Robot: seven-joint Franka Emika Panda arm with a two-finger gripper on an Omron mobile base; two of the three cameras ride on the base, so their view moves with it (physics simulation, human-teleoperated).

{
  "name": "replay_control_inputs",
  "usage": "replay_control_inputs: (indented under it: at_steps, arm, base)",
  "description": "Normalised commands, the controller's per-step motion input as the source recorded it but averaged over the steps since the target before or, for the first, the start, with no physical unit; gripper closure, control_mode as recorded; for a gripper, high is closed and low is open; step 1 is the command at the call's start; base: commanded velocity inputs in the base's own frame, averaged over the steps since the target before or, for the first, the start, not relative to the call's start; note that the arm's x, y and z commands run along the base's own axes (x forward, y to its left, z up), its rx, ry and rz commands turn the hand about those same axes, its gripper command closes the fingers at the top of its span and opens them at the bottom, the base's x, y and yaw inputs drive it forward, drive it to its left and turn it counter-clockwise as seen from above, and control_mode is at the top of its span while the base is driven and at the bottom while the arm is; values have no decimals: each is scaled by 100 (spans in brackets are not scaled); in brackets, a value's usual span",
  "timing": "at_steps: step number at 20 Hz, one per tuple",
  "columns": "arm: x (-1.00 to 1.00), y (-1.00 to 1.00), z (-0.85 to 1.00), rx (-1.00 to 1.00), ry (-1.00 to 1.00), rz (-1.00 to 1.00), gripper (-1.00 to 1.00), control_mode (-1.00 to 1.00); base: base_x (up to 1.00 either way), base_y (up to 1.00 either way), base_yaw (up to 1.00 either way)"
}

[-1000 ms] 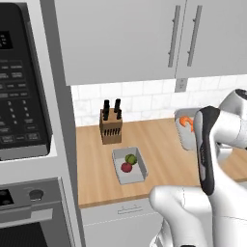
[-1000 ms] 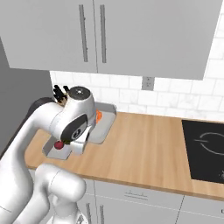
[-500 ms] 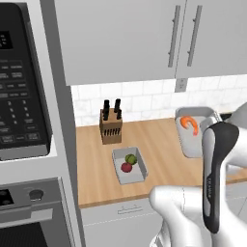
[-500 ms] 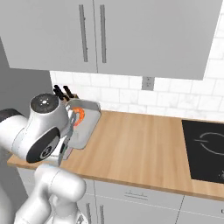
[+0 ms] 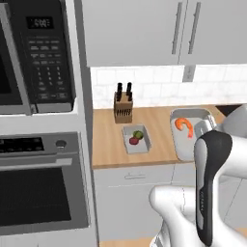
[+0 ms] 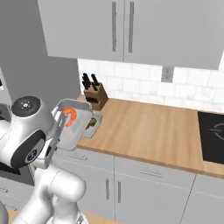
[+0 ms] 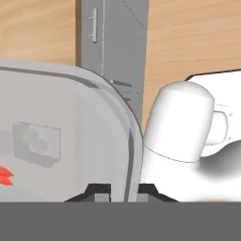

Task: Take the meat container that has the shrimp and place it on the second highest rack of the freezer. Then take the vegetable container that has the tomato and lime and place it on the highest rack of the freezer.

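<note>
My gripper (image 7: 120,190) is shut on the rim of the meat container (image 7: 127,136), a pale grey tray held up off the counter in front of the arm. The orange-pink shrimp (image 5: 184,125) lies in that tray (image 5: 189,144). From the right base view the tray (image 6: 75,131) tilts against my hand with the shrimp (image 6: 69,116) inside. The vegetable container (image 5: 136,140) sits on the wooden counter (image 5: 154,120), holding the red tomato (image 5: 133,141) and the green lime (image 5: 139,134). The freezer and its racks are out of view.
A knife block (image 5: 123,107) stands at the back of the counter against the tiled wall. A microwave (image 5: 36,53) and wall oven (image 5: 41,188) fill the left. Grey cupboards (image 6: 127,26) hang overhead. A black cooktop (image 6: 212,135) lies at the far right.
Both base views have shifted and widened, so the base has driven back from the counter. The arm has swung round with the shrimp tray still gripped.
</note>
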Motion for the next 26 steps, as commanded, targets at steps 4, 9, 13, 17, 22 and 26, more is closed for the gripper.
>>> replay_control_inputs:
  at_steps: [4,9,13,17,22,26]
  arm:
    - [0,0,0,0,0,0,100,100]
    - [0,0,0,0,0,0,100,100]
    - [0,0,0,0,0,0,100,100]
    - [0,0,0,0,0,0,100,100]
    - [0,0,0,0,0,0,100,100]
    - [0,0,0,0,0,0,100,100]
  base:
    - [-55,0,64]
    - [-7,0,74]
    - [-2,43,69]
    - [-12,100,54]
    - [-9,100,40]
    - [40,82,14]
